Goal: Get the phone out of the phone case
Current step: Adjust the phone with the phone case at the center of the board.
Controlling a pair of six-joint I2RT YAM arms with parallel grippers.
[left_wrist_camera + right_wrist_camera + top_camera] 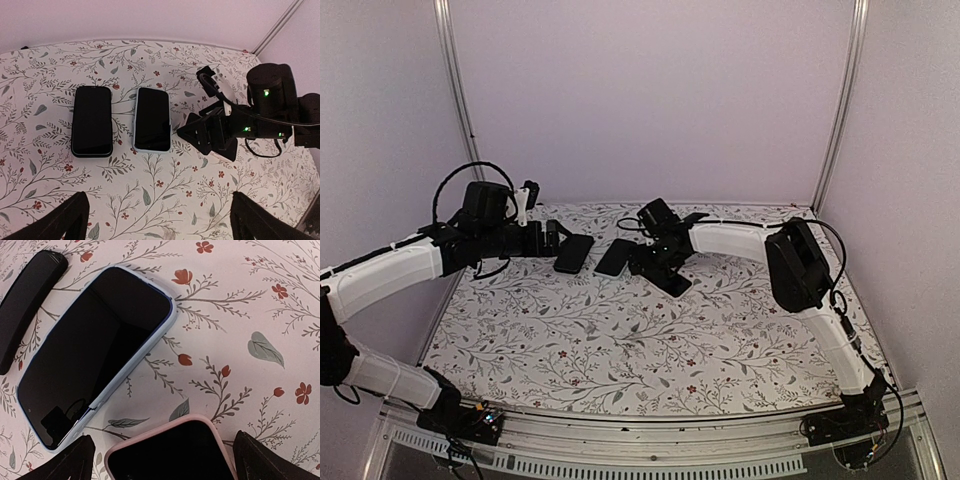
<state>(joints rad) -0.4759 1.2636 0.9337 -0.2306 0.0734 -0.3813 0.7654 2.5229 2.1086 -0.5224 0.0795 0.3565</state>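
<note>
**Three cased phones on a printed cloth.** The table (620, 350) is covered in white cloth printed with grey leaves and small red flowers. Three flat, round-cornered slabs with dark, glossy screens lie face up at the upper middle of the top view.

- The black phone (92, 121) sits in a matte black case.
- The blue phone (152, 119) sits in a pale blue case with a raised rim.
- The pink phone (170, 452) sits in a soft pink case.

The left wrist view shows the black and blue phones side by side and apart. Their long axes are parallel and run up and down the frame. The pink phone is covered there by the right gripper (202, 134).

Only the right wrist view shows the pink rim, at bottom centre. In that view the blue phone's long axis runs from lower left to upper right, and the black case crosses the upper left corner.

In the top view the black and blue phones both slant from upper right to lower left.

The left gripper (157, 200) stands wide, nothing between its fingers, at the bottom of its own view below the two phones. The right gripper is equally wide and holds nothing, poised over the pink phone.
</note>
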